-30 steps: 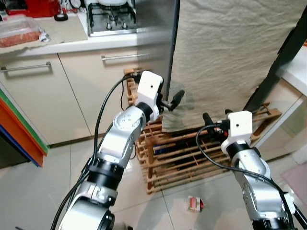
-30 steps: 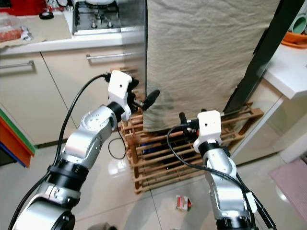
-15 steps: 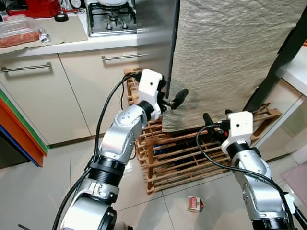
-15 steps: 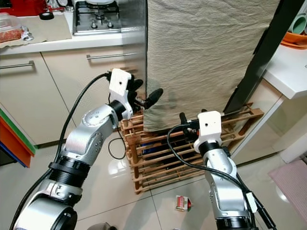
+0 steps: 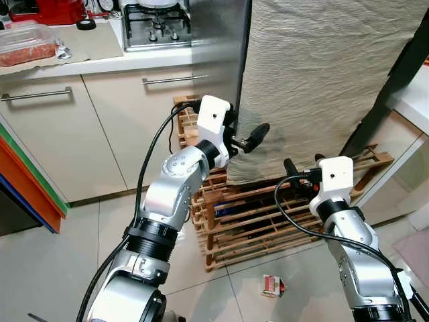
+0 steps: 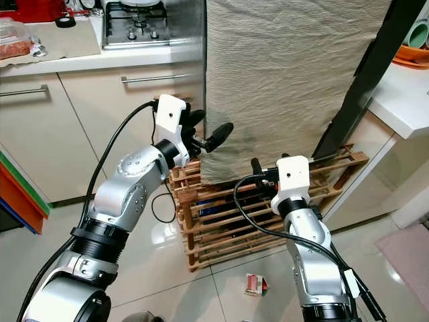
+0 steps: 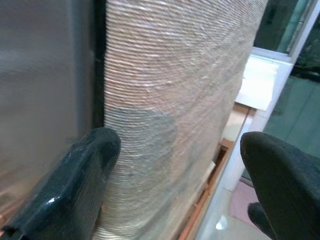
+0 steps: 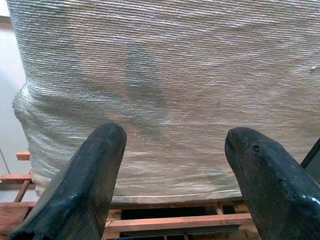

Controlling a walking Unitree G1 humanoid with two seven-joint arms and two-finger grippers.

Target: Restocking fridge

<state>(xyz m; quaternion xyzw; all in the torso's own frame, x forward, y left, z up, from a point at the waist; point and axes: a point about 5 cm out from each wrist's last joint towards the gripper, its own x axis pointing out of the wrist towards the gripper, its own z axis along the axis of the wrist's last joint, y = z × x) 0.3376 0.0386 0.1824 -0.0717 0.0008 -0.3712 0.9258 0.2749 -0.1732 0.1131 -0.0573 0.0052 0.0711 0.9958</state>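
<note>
A tall steel fridge side stands beside a beige woven cloth that hangs over its front. My left gripper is raised at the seam where steel meets cloth, open, with nothing between its fingers; in the left wrist view the left gripper faces that dark seam at close range. My right gripper sits lower and to the right, open and empty, pointing at the cloth's lower part. The right wrist view has the right gripper spread before the cloth, just above its hem.
A wooden slatted rack stands on the tiled floor under the cloth. A small red carton lies on the floor in front. Cream cabinets with a hob fill the left. A black diagonal bar leans at right.
My left gripper has risen a little and shifted right toward the edge of the cloth. The right arm has stayed where it was.
</note>
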